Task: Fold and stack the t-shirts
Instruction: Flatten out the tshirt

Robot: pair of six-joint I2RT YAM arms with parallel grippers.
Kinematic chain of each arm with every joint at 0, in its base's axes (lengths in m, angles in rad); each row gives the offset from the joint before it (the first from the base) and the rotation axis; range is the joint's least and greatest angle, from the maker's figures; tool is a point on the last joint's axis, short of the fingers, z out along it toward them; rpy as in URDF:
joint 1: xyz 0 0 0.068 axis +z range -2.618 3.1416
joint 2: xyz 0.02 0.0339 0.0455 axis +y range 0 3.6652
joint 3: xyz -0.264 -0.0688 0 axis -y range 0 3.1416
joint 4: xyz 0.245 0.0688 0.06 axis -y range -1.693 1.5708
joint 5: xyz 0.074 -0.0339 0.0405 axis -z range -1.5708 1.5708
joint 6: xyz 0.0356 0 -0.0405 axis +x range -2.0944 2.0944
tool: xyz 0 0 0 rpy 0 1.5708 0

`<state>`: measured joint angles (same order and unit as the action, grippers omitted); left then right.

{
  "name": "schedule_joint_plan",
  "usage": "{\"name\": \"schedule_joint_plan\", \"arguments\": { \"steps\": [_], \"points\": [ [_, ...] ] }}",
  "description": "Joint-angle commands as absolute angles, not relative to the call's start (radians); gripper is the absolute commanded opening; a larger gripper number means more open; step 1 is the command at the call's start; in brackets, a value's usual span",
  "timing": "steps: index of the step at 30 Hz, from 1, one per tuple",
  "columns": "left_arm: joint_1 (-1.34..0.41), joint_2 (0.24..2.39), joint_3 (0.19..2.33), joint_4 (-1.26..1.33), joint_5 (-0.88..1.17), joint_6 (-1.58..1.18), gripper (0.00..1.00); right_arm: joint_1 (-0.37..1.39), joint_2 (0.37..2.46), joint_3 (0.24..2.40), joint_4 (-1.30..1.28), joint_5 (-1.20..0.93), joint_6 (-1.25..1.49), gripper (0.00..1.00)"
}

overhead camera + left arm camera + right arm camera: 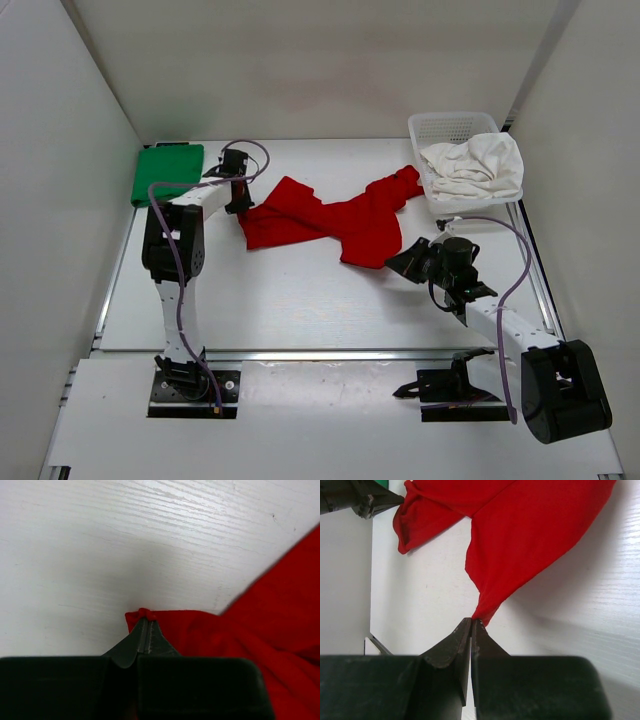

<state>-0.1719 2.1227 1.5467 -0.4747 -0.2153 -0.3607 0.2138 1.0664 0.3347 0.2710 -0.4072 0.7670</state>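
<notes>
The red t-shirt (335,218) lies crumpled and stretched across the middle of the table. My left gripper (240,207) is shut on its left corner; in the left wrist view the gripper (145,616) pinches a small red fold (240,640). My right gripper (398,262) is shut on the shirt's lower right corner; in the right wrist view the gripper (472,622) pulls the cloth (520,545) to a point, lifted off the table. The green t-shirt (167,172) lies folded at the back left. The white t-shirt (475,167) is bunched in the basket.
A white plastic mesh basket (440,128) stands at the back right, holding the white shirt. White walls close in the table on the left, back and right. The arm bases sit at the near edge.
</notes>
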Motion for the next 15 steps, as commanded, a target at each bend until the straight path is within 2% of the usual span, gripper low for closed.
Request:
{"name": "schedule_joint_plan", "arguments": {
  "steps": [1,6,10,11,15],
  "points": [
    [-0.161,2.072,1.536,-0.482,-0.249,-0.368,0.0,0.219,1.052,0.356,0.33,-0.413,0.767,0.0],
    [-0.182,2.063,1.687,-0.488,-0.161,-0.4,0.0,0.218,1.075,0.391,0.336,-0.428,0.79,0.0],
    [-0.201,2.103,2.091,-0.613,-0.045,-0.428,0.0,0.213,1.071,0.484,0.327,-0.433,0.807,0.0],
    [-0.21,2.065,2.103,-0.565,-0.005,-0.449,0.0,0.21,1.054,0.506,0.322,-0.427,0.795,0.0],
    [-0.155,1.8,1.852,-0.44,0.179,-0.52,0.0,0.227,0.991,0.505,0.258,-0.402,0.788,0.0]
  ]
}}
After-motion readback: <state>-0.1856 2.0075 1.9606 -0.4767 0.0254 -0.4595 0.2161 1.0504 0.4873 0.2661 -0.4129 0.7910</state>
